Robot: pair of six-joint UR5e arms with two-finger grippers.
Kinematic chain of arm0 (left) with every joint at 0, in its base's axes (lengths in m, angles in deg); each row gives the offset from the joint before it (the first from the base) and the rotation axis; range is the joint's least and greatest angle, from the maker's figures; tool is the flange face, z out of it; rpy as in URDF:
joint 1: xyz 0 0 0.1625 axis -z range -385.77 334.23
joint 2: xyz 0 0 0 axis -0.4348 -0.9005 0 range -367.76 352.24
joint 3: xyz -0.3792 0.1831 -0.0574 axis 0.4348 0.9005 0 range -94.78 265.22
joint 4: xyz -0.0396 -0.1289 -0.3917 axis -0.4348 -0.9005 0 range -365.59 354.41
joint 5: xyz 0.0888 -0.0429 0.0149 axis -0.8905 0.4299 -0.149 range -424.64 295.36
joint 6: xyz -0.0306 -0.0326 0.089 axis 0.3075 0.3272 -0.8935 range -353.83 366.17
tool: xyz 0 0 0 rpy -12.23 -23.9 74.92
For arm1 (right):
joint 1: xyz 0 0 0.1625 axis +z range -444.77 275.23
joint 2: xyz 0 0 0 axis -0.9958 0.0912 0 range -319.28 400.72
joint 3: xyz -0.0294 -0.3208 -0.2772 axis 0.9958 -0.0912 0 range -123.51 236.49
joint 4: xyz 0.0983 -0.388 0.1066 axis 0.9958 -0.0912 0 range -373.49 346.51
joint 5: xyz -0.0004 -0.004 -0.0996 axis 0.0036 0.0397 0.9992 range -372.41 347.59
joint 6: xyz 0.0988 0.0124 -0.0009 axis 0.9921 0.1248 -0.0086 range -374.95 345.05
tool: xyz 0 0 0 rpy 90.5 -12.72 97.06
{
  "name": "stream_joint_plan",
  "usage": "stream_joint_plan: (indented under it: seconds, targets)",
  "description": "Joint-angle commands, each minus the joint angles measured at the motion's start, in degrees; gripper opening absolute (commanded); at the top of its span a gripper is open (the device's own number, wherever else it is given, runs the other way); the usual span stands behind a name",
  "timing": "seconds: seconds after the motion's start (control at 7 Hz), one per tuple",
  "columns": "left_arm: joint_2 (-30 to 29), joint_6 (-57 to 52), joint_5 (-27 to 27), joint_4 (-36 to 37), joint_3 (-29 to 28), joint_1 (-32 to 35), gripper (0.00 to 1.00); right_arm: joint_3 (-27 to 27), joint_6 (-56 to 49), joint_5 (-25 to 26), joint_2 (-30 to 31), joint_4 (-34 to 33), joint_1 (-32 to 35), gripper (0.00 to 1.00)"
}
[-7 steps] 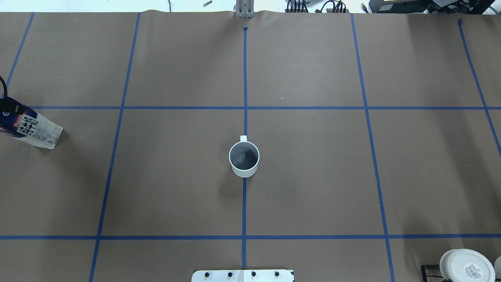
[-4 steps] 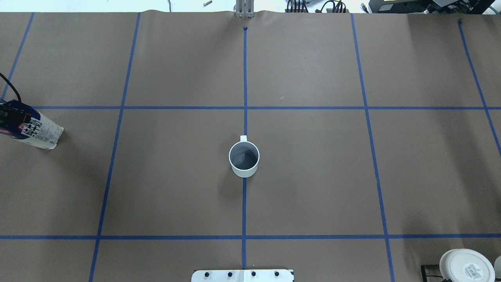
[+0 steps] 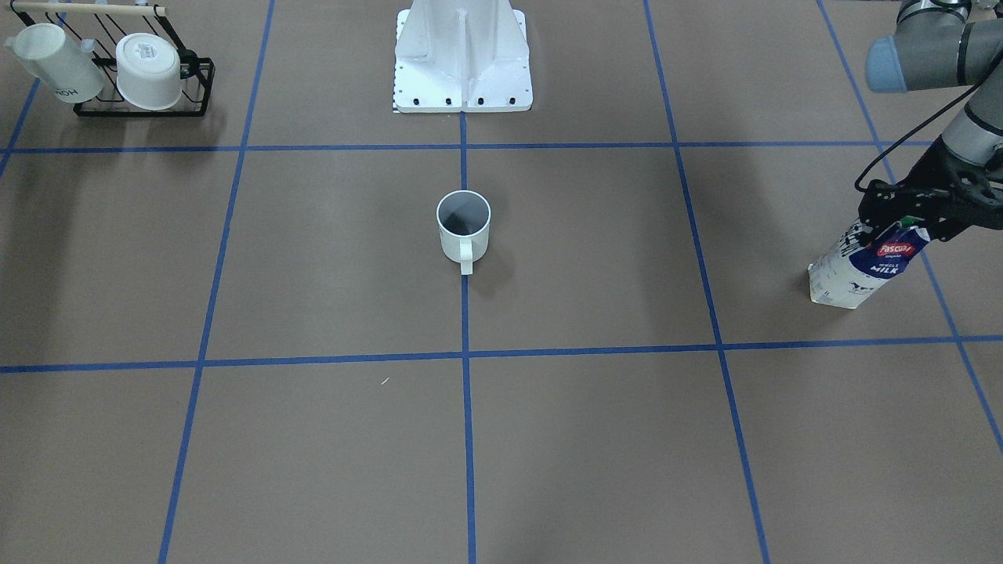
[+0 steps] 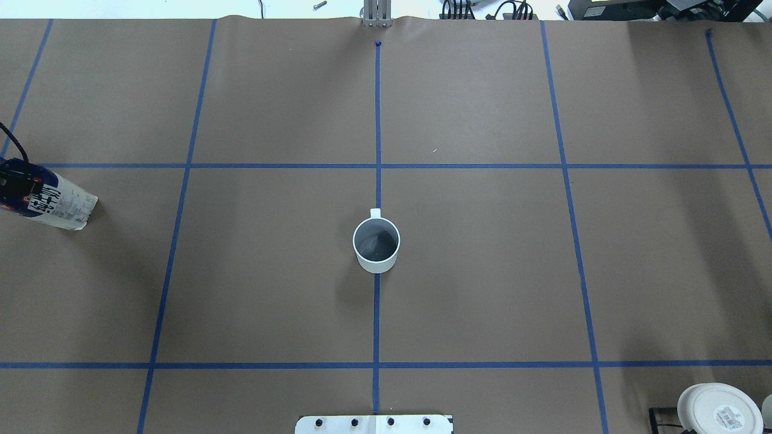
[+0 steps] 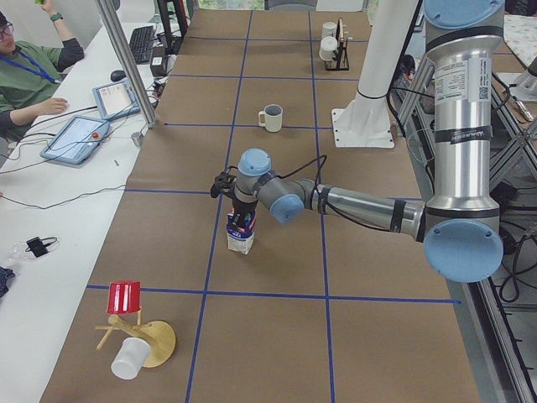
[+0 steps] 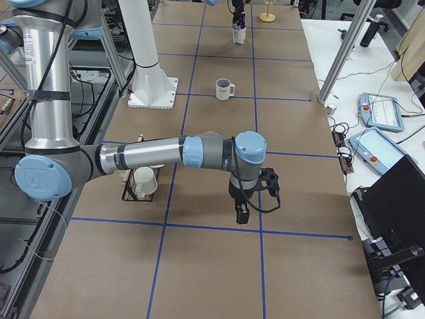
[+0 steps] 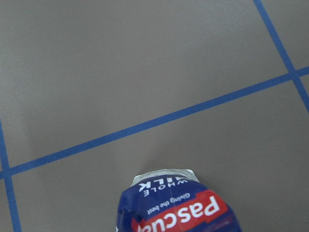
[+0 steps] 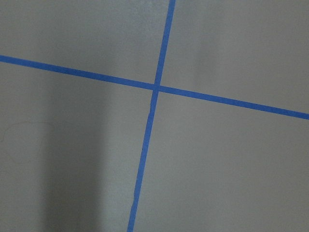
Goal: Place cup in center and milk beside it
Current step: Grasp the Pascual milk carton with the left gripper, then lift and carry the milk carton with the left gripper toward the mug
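Note:
The cup point(image 4: 376, 244), a white mug with a dark grey inside, stands upright in the center on the blue tape line point(image 4: 376, 313), handle pointing away from the robot; it also shows in the front view point(image 3: 463, 223). The milk point(image 3: 862, 270), a blue and white Pascual carton, stands far out on the robot's left point(image 4: 60, 208) point(image 5: 242, 235) point(image 7: 176, 205). My left gripper point(image 3: 905, 219) sits over the carton's top, its jaws either side of it and closed on it. My right gripper point(image 6: 242, 212) hangs over bare table far to the right; I cannot tell its state.
A black wire rack point(image 3: 188, 86) with two white cups stands at the robot's right, near its base plate point(image 3: 462, 98). A red and a white cup lie on a wooden stand point(image 5: 134, 340) beyond the milk. An operator point(image 5: 25, 75) sits at the side bench.
My left gripper has come down over the carton's top and now covers more of its blue part. The carton's base and the cup have not moved.

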Motion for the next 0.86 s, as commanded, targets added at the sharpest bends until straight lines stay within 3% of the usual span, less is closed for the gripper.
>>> stream_joint_plan:
  seconds: [0.0, 0.43, 0.71]
  targets:
    - [-0.7, 0.1, 3.6, 0.3, 0.6, 2.0, 0.0, 0.0, 0.0, 0.0, -0.1, 0.0, 0.0, 1.0]
    - [-3.0, 1.3, 9.3, 6.0, 3.8, 5.7, 0.0, 0.0, 0.1, 0.0, -0.2, 0.0, 0.0, 1.0]
    - [-6.4, 15.0, 9.0, 6.9, 7.3, 5.5, 0.0, -0.1, 0.0, -0.1, -0.1, -0.1, 0.0, 1.0]
